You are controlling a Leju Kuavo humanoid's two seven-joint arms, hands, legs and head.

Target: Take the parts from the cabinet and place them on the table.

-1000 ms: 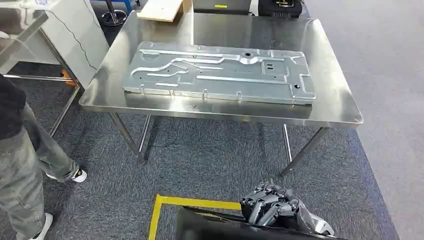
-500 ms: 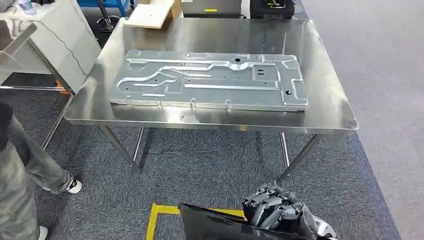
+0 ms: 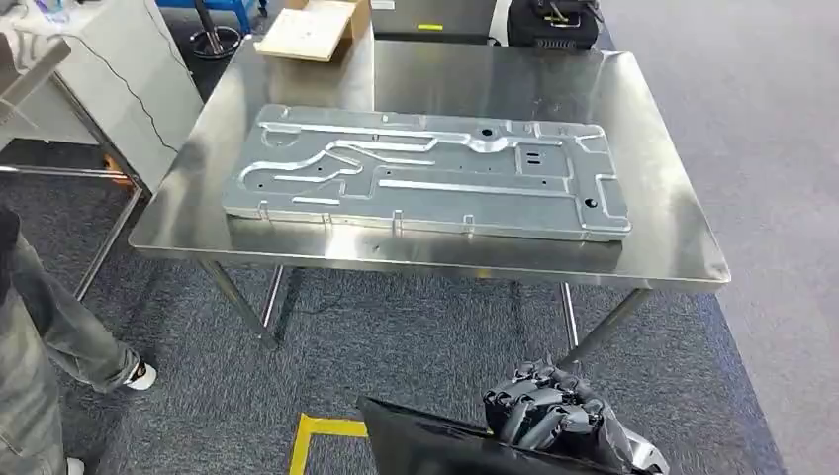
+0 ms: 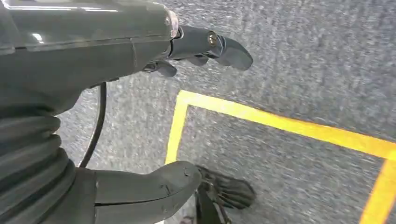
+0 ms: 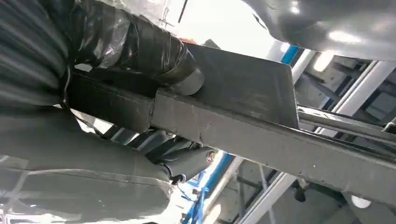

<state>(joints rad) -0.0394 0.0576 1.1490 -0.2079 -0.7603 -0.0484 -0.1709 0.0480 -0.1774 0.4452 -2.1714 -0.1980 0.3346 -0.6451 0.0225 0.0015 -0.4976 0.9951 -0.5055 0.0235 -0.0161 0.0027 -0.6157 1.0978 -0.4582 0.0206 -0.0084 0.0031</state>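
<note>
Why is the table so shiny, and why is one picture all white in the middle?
Head view: the steel table mirrors the room's lights, so pale glare streaks run across it. Right wrist view: the camera looks up past the dark part in the right hand toward bright light, so the background washes out white.

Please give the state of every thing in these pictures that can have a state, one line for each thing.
Stamped metal panel: lies flat on the table, no hand on it.
Steel table: stands upright, bears the panel.
Black part: held by the right hand, off the table.
Right hand: fingers closed on the black part.
Left hand: holds nothing, fingers apart, above the carpet.
Wooden board: rests at the table's far corner.
</note>
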